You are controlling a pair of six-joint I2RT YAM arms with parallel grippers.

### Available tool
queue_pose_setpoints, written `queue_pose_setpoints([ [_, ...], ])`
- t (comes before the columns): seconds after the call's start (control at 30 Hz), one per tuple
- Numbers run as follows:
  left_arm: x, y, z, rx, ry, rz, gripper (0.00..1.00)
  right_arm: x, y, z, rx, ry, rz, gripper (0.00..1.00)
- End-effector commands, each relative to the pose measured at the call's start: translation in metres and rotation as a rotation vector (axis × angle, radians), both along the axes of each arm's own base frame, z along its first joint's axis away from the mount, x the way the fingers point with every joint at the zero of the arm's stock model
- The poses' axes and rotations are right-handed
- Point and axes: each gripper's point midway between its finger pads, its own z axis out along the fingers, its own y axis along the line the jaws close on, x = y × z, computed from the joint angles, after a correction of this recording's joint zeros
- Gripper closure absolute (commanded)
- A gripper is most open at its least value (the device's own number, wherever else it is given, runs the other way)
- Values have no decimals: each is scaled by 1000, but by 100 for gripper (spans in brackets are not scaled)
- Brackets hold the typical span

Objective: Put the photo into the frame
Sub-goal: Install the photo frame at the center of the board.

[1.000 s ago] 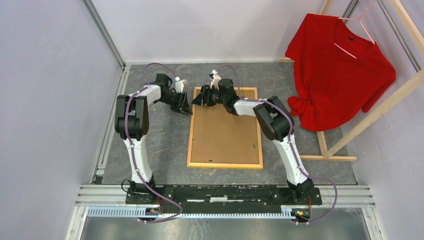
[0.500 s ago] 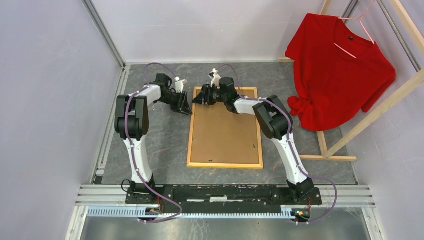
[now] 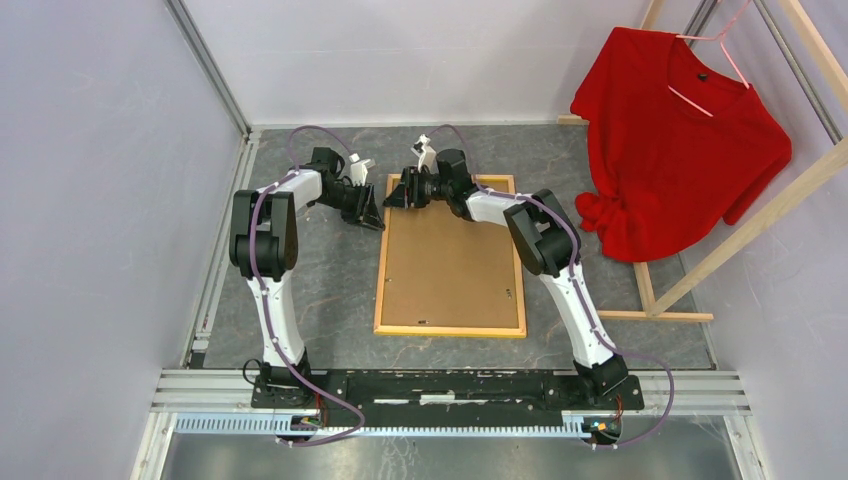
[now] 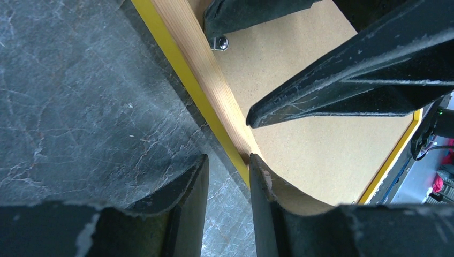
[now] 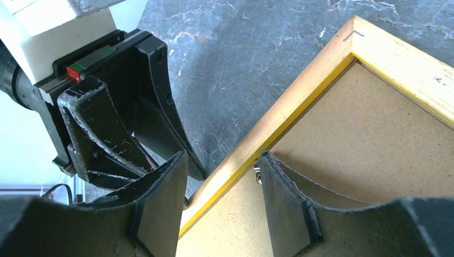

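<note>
- Flat on the grey marbled table (image 3: pixel 330 280), midway between the two arms: the frame (image 3: pixel 450 329), front down and pale wood back up, with a thin yellow strip along its outer edge.
- Inside the frame's rails, filling the opening: the brown fibreboard backing panel (image 3: pixel 450 265).
- At the frame's far-left corner: both grippers, low and just beside each other, pointing toward one another across the left rail.
- Left gripper (image 4: pixel 227 160): partly closed, with only a narrow gap between the fingers.
  - Sits just outside the left rail, one finger over bare table and the other at the rail's edge.
  - Takes the yellow edge into the gap between the tips.
  - Grasps nothing.
- Right gripper (image 5: pixel 222 158): spread wide and straddling the left rail close to the corner.
  - Keeps one finger outside over the table and the other inside over the backing panel.
  - Pinches nothing; contact with the wood or the panel cannot be told.
- On the panel at the rail's inner edge, just beside the right gripper's inner finger: a small metal tab (image 4: pixel 218 43).
- Well apart from the frame, at the far right: a red T-shirt (image 3: pixel 675 140) on a pink hanger (image 3: pixel 712 45), hung from a light wooden rack (image 3: pixel 700 270).
</note>
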Motion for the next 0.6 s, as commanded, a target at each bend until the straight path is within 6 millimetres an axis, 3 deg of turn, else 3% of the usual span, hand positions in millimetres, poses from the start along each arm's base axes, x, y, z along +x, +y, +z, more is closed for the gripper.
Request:
queue_pose_setpoints([
  [0.0,0,-1,-7,14,-24,-26,59,-11,6,-3,-5,2,67,42],
  [0.23,-1,-1,-6,17,-23,-26,59,-9,8,12,27,-14,83,44],
  [0.43,-2,1,-6,24,-28,-26,59,20,-20,39,2,-109,-38,38],
  [0.57,-2,1,-6,27,-30,-28,59,25,-23,33,-31,-106,-32,38],
])
